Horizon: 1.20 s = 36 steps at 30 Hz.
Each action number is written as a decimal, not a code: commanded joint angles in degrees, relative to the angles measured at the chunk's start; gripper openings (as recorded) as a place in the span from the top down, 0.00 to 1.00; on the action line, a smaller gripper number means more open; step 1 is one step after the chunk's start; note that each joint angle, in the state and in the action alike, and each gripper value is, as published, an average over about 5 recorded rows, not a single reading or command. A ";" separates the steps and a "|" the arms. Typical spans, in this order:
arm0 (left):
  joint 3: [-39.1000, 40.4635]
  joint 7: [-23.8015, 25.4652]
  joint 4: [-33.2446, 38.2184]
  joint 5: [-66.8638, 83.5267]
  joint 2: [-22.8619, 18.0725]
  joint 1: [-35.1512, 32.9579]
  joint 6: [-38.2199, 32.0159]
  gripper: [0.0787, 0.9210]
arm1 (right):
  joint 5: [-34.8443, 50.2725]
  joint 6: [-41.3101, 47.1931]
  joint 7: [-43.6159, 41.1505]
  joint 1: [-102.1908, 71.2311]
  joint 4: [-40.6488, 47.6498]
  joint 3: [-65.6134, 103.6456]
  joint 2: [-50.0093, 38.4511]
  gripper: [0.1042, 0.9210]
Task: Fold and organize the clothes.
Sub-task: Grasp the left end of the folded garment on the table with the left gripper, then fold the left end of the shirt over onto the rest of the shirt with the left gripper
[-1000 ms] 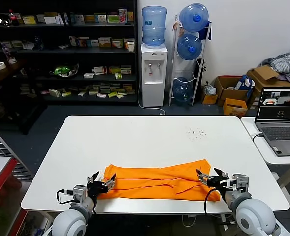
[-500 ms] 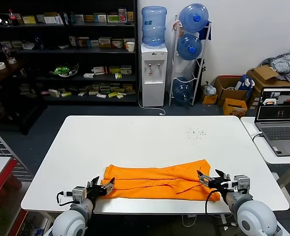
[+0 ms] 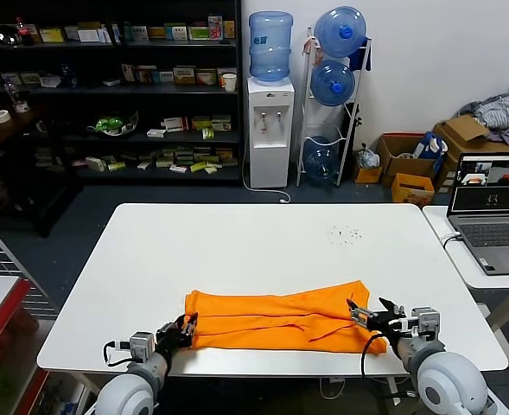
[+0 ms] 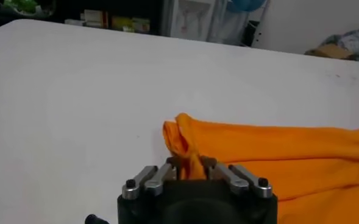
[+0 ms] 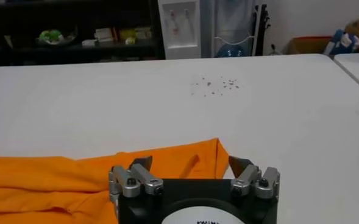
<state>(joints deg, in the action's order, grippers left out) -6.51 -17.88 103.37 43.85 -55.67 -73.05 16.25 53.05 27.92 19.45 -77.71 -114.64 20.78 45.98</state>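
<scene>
The orange T-shirt (image 3: 276, 320) is spread in a folded band along the near edge of the white table (image 3: 237, 251). A laptop (image 3: 492, 216) is seen on a side table to the right. In the left wrist view, the left tool (image 4: 191, 165) is pinched on the shirt's corner. The right tool (image 5: 191, 167) is held wide over the other end.

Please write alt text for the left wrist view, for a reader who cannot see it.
The left gripper has its fingers shut on a bunched corner of the orange T-shirt, which lies flattened across the white table. Dark shelves stand beyond the table's far edge.
</scene>
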 commanded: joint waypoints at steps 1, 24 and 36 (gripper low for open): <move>0.18 0.08 0.22 0.16 -0.25 -0.04 -0.22 0.81 | 0.10 -0.08 -0.05 0.03 0.22 0.01 0.07 0.12; -9.67 1.29 2.06 -3.86 7.21 -2.69 -1.47 0.96 | -0.15 -0.03 -0.12 3.03 1.15 -2.55 0.57 0.12; -24.70 3.76 -10.16 -4.63 16.53 -7.01 -5.23 0.96 | -0.52 0.09 0.01 4.85 2.09 -4.76 1.36 0.12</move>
<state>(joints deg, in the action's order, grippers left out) -20.47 -15.24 100.77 40.17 -45.85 -77.78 13.00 52.59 28.02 19.37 -73.54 -112.65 16.77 47.26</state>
